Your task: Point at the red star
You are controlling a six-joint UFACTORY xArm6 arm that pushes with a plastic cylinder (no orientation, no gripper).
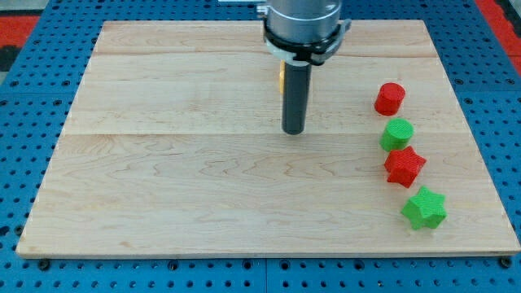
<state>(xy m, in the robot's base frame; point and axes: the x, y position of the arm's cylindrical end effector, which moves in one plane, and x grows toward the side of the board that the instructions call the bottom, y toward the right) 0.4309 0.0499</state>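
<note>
Wood is filling most of the view: a pale wooden board [203, 179] is lying on a blue pegboard surface [24, 122], seen from slightly above. Coming down from the view's top centre, the arm's grey metal collar [305, 24] is carrying a straight dark rod, and my tip [293, 131] is resting on bare wood a little above the board's middle. There are no jaws on this arm to be released or clenched (only the plain rod), and it is grasping nothing. A small yellow block [279, 77] is peeking out just behind the rod at its left edge; its shape cannot be made out. Four blocks are running in a loose column down the view's right side. Topmost is a red cylinder [390, 98]; just below it a green cylinder [397, 133] is sitting; below that, touching or nearly touching the green cylinder, the red star [404, 166] is lying; lowest, near the board's bottom right corner, a green star [424, 208] is sitting. My tip is standing well apart from the red star, to its left and somewhat higher in the view, with open wood lying between them.
</note>
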